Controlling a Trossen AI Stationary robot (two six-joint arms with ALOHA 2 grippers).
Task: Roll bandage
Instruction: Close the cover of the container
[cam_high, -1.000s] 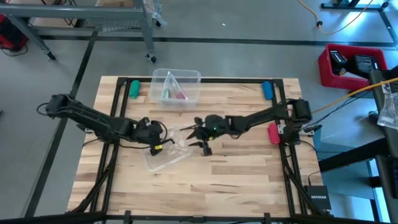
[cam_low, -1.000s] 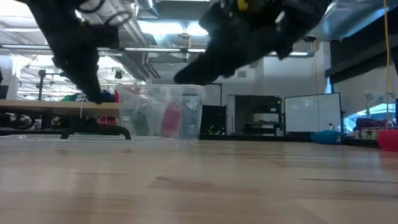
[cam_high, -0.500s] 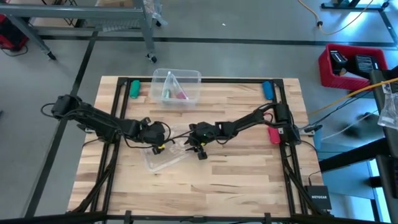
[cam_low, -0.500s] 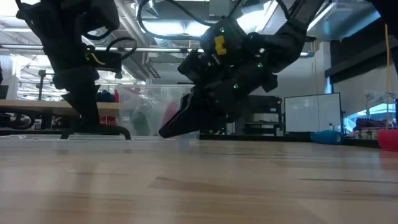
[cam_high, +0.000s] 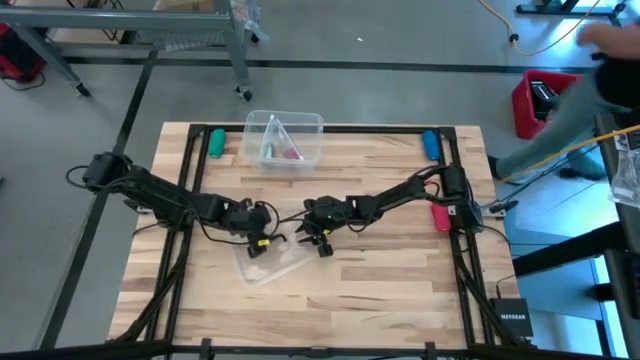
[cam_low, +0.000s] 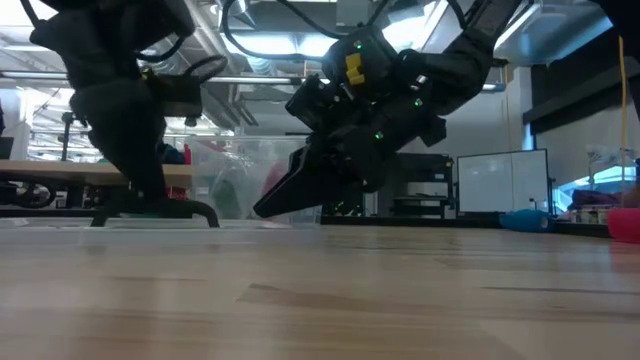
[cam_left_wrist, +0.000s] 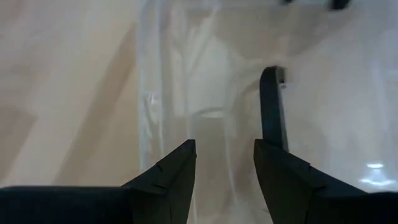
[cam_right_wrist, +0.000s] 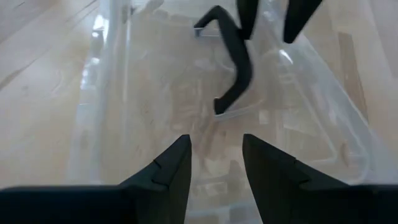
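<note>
The pink bandage (cam_high: 291, 152) lies inside a clear bin (cam_high: 300, 125) at the table's far side, and shows faintly through the bin wall as pink bandage (cam_low: 274, 182) in the low view. A clear plastic lid (cam_high: 282, 262) lies flat mid-table. My left gripper (cam_high: 262, 243) is open, low over the lid's left part, with the lid (cam_left_wrist: 186, 74) showing between its fingers. My right gripper (cam_high: 313, 238) is open, slanting down at the lid's far right corner, over the lid (cam_right_wrist: 124, 93) and its black latch (cam_right_wrist: 233, 62). My left gripper has its fingers down at the clear lid, one on either side of a ridge of it; I cannot tell whether they touch it. My right gripper has its fingertips just above the lid's surface; I cannot tell whether they touch it.
A green roll (cam_high: 215, 142) and a blue roll (cam_high: 430, 144) lie at the far corners, and a red stubby object (cam_high: 439, 214) sits at the right edge. A person's sleeve (cam_high: 570, 105) reaches in beyond the table's far right. Bare wood lies toward the near edge.
Both grippers have come down from well above the table to the clear lid, the right one also stretching farther toward the table's left. Their finger gaps look unchanged. A person's arm has come into view at the far right.
</note>
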